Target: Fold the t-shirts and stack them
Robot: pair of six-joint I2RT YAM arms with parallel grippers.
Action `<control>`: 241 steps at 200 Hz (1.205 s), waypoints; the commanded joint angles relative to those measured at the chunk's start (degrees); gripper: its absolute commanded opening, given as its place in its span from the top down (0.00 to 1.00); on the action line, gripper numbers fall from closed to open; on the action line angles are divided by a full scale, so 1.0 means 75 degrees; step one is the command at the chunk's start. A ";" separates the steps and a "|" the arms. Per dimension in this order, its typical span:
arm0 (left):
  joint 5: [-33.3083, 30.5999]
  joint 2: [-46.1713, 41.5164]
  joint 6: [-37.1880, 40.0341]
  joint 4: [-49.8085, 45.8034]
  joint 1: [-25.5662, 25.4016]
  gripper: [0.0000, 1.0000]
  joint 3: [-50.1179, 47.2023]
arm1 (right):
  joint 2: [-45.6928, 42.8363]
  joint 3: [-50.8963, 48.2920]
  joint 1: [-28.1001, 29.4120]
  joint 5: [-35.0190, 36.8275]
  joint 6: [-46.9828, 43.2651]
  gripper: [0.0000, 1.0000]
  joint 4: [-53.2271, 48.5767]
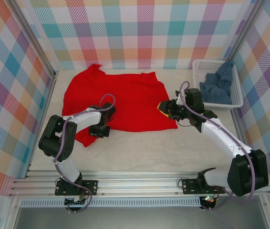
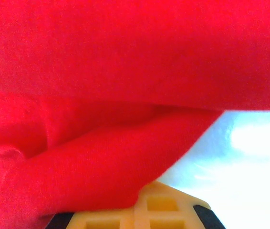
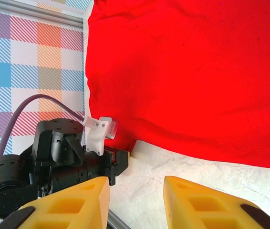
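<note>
Red t-shirt (image 1: pixel 125 102) lies spread mid-table and blue-grey t-shirt (image 1: pixel 217 88) sits crumpled in the basket (image 1: pixel 199 64) far R; both look light and floppy w/ no stiffness, so prob. best taken at hem corners. Left gripper (image 1: pixel 99 130) is pinched on the near-L hem; right gripper (image 3: pixel 136 200) is part-open w/ nothing between, held well above the red t-shirt's R part. Table (image 1: pixel 163 152) looks smooth, so cloth should slide; plaid walls close in on 3 sides.

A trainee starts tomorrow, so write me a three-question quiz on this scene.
1. True or false: the blue-grey t-shirt lies in the white basket.
2. The left tool is: A) open in mid-air; B) shut on the red t-shirt; C) inside the basket.
3. Fill in: the right tool stands ___, with nothing between its fingers.
Key: 1 true; 2 B; 3 open.
</note>
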 commanded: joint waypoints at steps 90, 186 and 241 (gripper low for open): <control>0.3243 -0.1024 -0.3985 -0.1392 -0.0446 1.00 0.0633 | 0.0386 0.0448 0.0006 0.0323 -0.0469 0.70 -0.1390; 0.5097 -0.1004 -0.6075 0.1102 -0.0859 0.64 0.0051 | 0.0956 0.0441 -0.0100 0.0618 -0.0733 0.71 -0.2265; 0.2834 -0.3450 -0.5716 -0.1371 0.1221 0.60 -0.1171 | 0.1996 0.1174 -0.0056 0.1044 -0.1143 0.68 -0.2612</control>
